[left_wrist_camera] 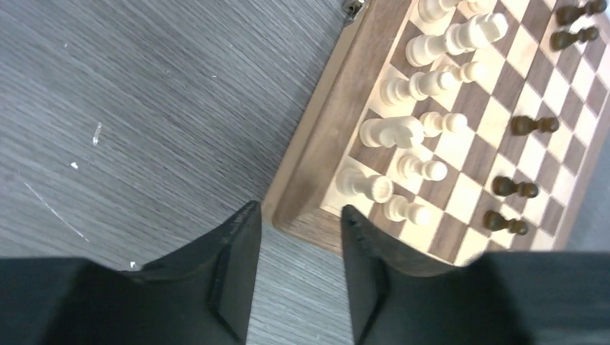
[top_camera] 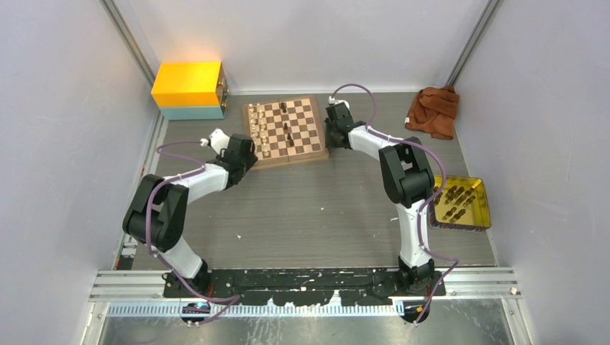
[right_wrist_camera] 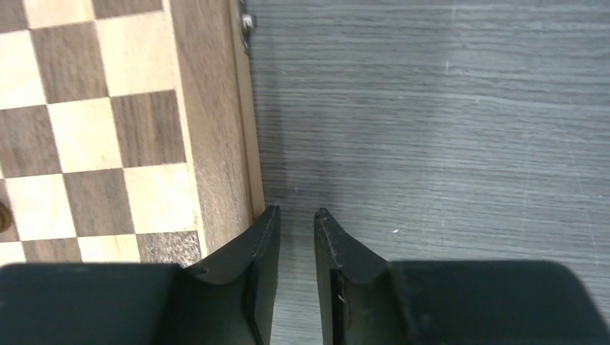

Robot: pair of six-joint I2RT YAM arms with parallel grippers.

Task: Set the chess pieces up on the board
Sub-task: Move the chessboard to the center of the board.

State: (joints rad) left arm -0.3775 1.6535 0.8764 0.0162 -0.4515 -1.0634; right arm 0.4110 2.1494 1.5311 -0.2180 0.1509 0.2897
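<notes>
Even bright light, soft shadows, mild blur

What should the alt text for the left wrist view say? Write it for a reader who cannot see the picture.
The left hand, black, open and empty, hovers over a corner of the chessboard. Cream pieces stand in two rows along the board edge nearest the hand, with a few dark pieces farther in. Grey wood-grain table fills the left side.

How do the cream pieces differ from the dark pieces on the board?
Cream pieces are pale; dark pieces are brown. Cream pieces crowd two rows along one edge of the board; dark pieces stand scattered farther in. Both sets sit on the board's squares.
</notes>
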